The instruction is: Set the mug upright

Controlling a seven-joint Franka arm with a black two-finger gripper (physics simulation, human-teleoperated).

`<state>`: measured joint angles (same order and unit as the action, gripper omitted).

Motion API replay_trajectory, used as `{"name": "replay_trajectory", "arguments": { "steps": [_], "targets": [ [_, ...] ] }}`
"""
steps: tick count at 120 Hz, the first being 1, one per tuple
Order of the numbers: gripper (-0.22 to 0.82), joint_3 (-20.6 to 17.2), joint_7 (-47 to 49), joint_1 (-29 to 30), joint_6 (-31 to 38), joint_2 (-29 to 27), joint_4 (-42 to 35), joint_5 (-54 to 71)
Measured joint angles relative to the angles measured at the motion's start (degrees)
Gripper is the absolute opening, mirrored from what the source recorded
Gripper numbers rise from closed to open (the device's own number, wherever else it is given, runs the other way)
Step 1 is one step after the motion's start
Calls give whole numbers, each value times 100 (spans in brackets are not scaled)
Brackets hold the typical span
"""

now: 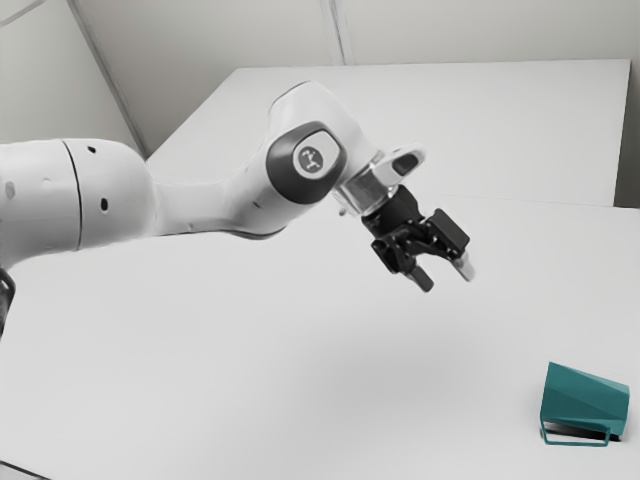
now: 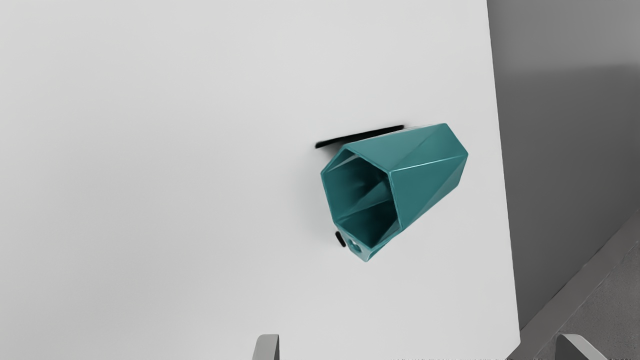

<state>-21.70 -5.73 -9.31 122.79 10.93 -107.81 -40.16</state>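
Note:
My gripper [image 1: 446, 277] hangs well above the table in the exterior view, fingers spread and nothing between them. Down at the exterior view's lower right, a teal faceted mug [image 1: 584, 400] lies on its side on the table, its handle toward that view's lower edge. In the wrist view the mug [image 2: 425, 172] shows its open six-sided mouth and dark inside, beyond the two separated fingertips of the gripper [image 2: 417, 347]. Mug and gripper are apart.
The white table [image 1: 250, 370] stretches under the arm. In the wrist view, the table's edge runs close beside the mug's closed end, with grey floor [image 2: 610, 300] beyond it. Pale walls [image 1: 220, 35] stand behind the table.

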Motion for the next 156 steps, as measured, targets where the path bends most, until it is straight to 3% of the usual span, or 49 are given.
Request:
{"name": "replay_trajectory", "arguments": {
  "steps": [23, 47, 85, 156],
  "targets": [
    [60, -310, -384, -102, 778, 293, -392, -804],
    [60, -366, -986, -217, 1294, 719, -533, -2022],
    [60, -440, -1949, -574, 1633, 1234, -458, -3288],
    [60, -445, -3029, -955, 1939, 1758, -51, -4075]
  ]
}}
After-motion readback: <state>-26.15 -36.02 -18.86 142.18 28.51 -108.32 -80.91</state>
